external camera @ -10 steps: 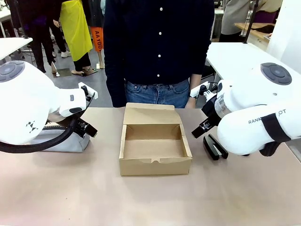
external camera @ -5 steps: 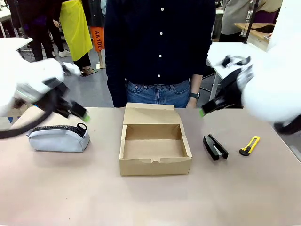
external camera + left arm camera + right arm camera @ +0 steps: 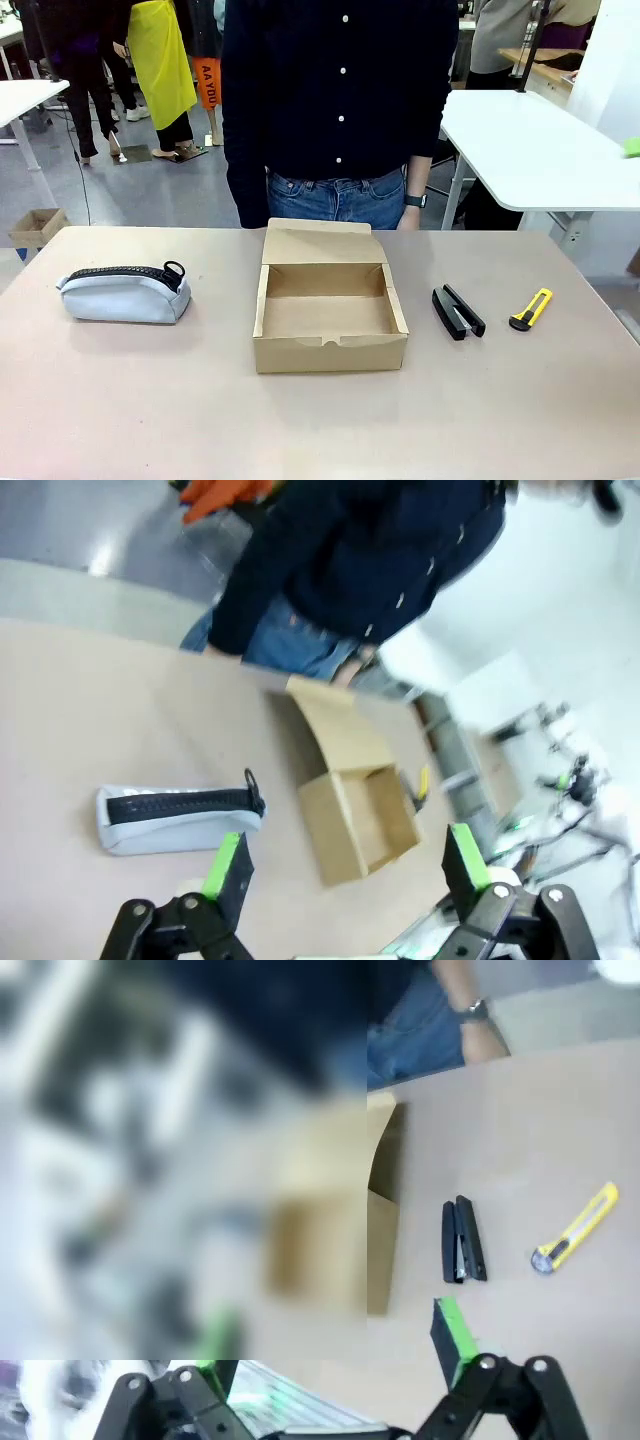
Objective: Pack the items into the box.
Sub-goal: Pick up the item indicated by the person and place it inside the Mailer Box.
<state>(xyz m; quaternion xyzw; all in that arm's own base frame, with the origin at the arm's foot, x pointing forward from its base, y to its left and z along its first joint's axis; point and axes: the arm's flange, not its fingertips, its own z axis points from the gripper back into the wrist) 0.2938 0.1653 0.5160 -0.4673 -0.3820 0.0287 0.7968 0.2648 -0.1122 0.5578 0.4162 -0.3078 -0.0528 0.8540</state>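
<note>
From the front we see the whole layout. The box (image 3: 330,357) stands open in the middle of the desk (image 3: 300,430), with its lid flap (image 3: 320,243) raised at the far side and its inside empty. The pouch (image 3: 125,297) lies well to the box's left, zipper up. The stapler (image 3: 458,312) lies to the box's right. The knife (image 3: 531,309) lies beyond it, nearer the desk's right edge, and the two do not touch. All three items lie on the desk, outside the box.

The left wrist view adds the left end effector (image 3: 344,852). Its fingers stand wide apart and hold nothing, high above the desk, and it looks down on the pouch and the box. The right wrist view adds the right end effector (image 3: 335,1345), also spread open and empty. The stapler and knife lie beyond one finger (image 3: 452,1328). The left half of that view is smeared, and we cannot tell details there.

The desk is a plain beige surface. A person (image 3: 340,100) in a dark buttoned shirt and jeans stands at its far edge, directly behind the box, with a watch (image 3: 415,200) on one wrist. Behind them we see a grey floor (image 3: 150,190), a white table (image 3: 530,150) on the right and a small carton (image 3: 37,225) on the floor at the left. The box's side walls stand between its inside and the items on either side.
</note>
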